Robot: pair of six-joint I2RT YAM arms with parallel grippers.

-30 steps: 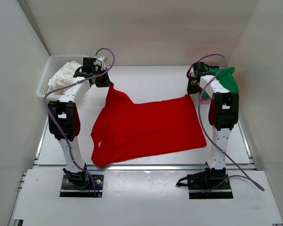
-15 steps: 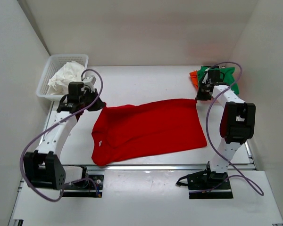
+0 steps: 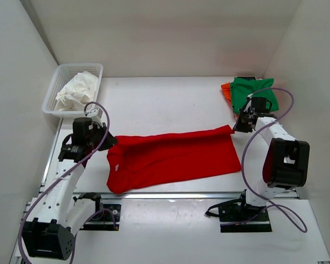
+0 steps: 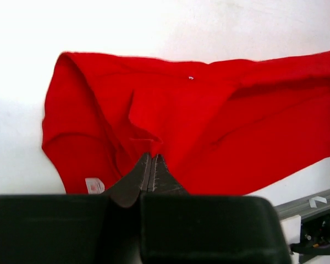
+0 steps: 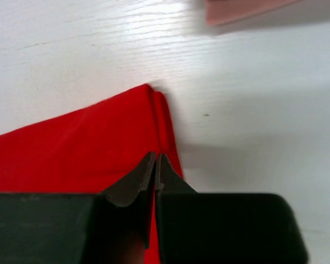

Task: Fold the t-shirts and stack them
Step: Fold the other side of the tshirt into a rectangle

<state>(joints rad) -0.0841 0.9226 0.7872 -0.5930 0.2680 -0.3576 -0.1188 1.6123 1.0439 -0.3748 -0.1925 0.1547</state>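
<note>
The left claw (image 4: pixel 152 165) is shut tight on one far corner of the red t-shirt (image 3: pixel 176 157), and the right claw (image 5: pixel 155 165) on the other. The far edge has been lifted and brought toward the near edge of the table (image 3: pixel 170 102), so the first fold looks under way. At the far right corner, the orange t-shirt (image 3: pixel 226 91) is mostly hidden under the green t-shirt (image 3: pixel 253 92). A pale blurred cloth (image 5: pixel 242 11) is cut off.

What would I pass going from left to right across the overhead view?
white basket → left gripper → red t-shirt → green t-shirt
</note>
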